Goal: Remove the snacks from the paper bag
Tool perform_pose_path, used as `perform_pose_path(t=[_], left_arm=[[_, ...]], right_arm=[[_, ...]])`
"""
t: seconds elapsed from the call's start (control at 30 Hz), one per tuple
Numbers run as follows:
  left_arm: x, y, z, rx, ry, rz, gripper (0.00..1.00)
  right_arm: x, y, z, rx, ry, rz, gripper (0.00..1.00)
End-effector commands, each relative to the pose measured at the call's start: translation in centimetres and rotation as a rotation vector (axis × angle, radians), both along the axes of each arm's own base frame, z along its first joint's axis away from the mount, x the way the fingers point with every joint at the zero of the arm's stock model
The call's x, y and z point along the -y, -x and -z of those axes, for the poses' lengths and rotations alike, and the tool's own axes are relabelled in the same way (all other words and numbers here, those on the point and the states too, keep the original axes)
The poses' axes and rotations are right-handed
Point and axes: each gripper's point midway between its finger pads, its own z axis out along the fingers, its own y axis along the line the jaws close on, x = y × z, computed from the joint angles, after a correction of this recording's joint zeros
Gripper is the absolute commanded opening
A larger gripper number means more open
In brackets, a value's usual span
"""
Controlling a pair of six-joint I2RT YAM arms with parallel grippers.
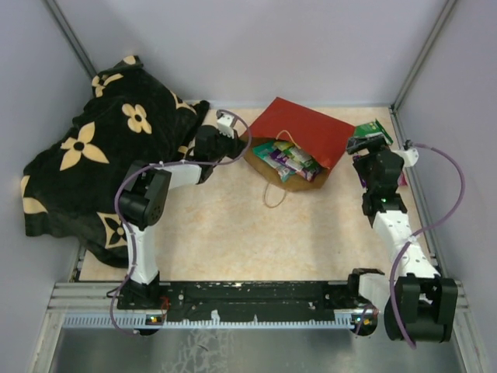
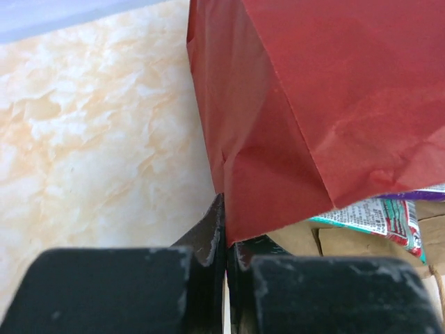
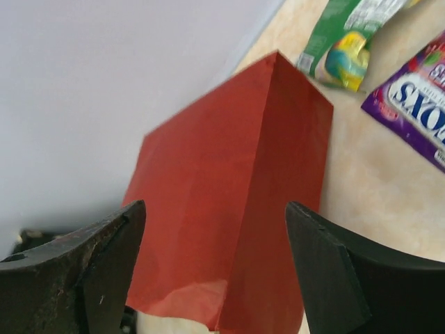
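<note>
Site: the red paper gift bag (image 1: 311,128), kraft-brown inside, lay on its side on the marbled beige tabletop (image 1: 233,233), its mouth turned toward the front. Its thin cord handle (image 1: 270,198) looped loose on the table in front. The flat shiny snack packets (image 1: 287,159) sat crowded in the mouth. A teal-and-white packet (image 2: 375,217) lay at the lip with a purple edge just above it. Two more lay outside, to the right of the bag and apart from it: a green foil packet (image 3: 341,42) and, just beside it, a purple foil packet (image 3: 417,104). A black flower-patterned blanket (image 1: 93,155) was heaped at far left.

The left gripper (image 2: 224,226) had its jaws pressed together, pinching the red paper wall at a corner of the mouth rim. The right gripper (image 3: 215,268) had its fingers spread wide and framed the bag's closed corner in the wrist view. No contact was visible and it held nothing.

Handling, as judged: the bag was thin, creased and light, and likely to slide or lift if tugged, so the rim pinch served as an anchor. The packets looked light, soft and slick, with crushable contents. Each was best taken by a protruding corner or the flat end seam, not across the belly. A finger could snag the paper lip or the cord.
</note>
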Motion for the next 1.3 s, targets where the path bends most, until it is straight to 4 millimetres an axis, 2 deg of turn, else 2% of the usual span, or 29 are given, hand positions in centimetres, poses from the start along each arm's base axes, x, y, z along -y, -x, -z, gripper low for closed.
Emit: perform_pose_path(t=[0.0,0.03,0.2,0.33,0.43,0.53,0.73,0.9,1.03,1.13,1.27], left_arm=[[-3.4,-0.2,-2.0,0.049,0.019,-0.14,0.0],[-4.1,0.0,-2.4,0.053,0.027,-0.169,0.0],[-5.7,1.2,-2.3,0.026,0.038,-0.243,0.0],[-6.8,2.0,-1.8,-0.013,0.029,-0.297,0.0],[-8.0,2.8,-1.3,-0.029,0.019,-0.347,0.0],[-9.2,3.8,-0.8,-0.042,0.009,-0.388,0.0],[-10.0,5.1,-0.5,-0.061,0.006,-0.41,0.0],[-10.8,6.1,-0.3,-0.077,-0.001,-0.432,0.0],[-11.5,6.9,0.1,-0.094,-0.009,-0.452,0.0],[-11.9,7.8,0.7,-0.132,-0.002,-0.472,0.0],[-13.3,9.8,1.9,-0.208,0.044,-0.584,0.0]], right_arm=[[-3.1,1.0,0.8,-0.058,0.105,-0.106,0.82],[-4.4,1.4,1.2,-0.072,0.146,-0.147,0.82],[-7.8,4.8,3.6,-0.103,0.386,-0.204,0.84],[-8.3,8.1,5.8,-0.075,0.47,-0.214,0.84],[-8.9,10.0,6.0,-0.011,0.508,-0.253,0.82],[-10.0,10.7,6.3,0.017,0.588,-0.321,0.8],[-11.0,9.1,7.7,-0.108,0.754,-0.385,0.76],[-13.1,6.7,7.0,-0.109,0.785,-0.432,0.7],[-14.9,5.9,6.6,-0.084,0.78,-0.453,0.64],[-15.0,5.3,6.9,-0.102,0.79,-0.43,0.61],[-14.5,4.5,7.5,-0.111,0.809,-0.379,0.55]])
